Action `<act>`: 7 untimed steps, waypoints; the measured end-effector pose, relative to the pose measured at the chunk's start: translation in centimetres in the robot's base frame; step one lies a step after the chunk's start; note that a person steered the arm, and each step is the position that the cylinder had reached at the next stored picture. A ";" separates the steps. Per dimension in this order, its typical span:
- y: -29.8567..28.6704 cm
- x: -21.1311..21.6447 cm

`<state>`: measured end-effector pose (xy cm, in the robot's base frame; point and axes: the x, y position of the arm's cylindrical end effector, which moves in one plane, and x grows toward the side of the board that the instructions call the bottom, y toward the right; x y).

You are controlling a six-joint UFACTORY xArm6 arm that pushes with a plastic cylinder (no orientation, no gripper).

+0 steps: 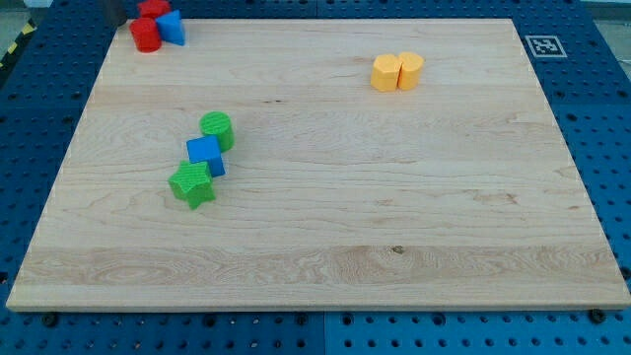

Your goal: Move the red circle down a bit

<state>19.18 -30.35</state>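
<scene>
The red circle (145, 34) stands at the board's top left corner. It touches a blue block (173, 27) on its right and a second red block (155, 8) above it, which the view's top edge cuts off. A dark piece of my rod shows at the top edge, just up and left of the red circle. My tip (125, 20) seems close to the circle's upper left side. I cannot tell whether it touches.
A green circle (217, 130), a blue cube (205, 155) and a green star (191, 183) form a touching diagonal line at the left centre. A yellow hexagon (385, 73) and a yellow heart (410, 70) sit side by side at the upper right. A marker tag (543, 45) lies off the board's top right corner.
</scene>
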 end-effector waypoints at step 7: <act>4.1 0.3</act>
<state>19.51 -26.20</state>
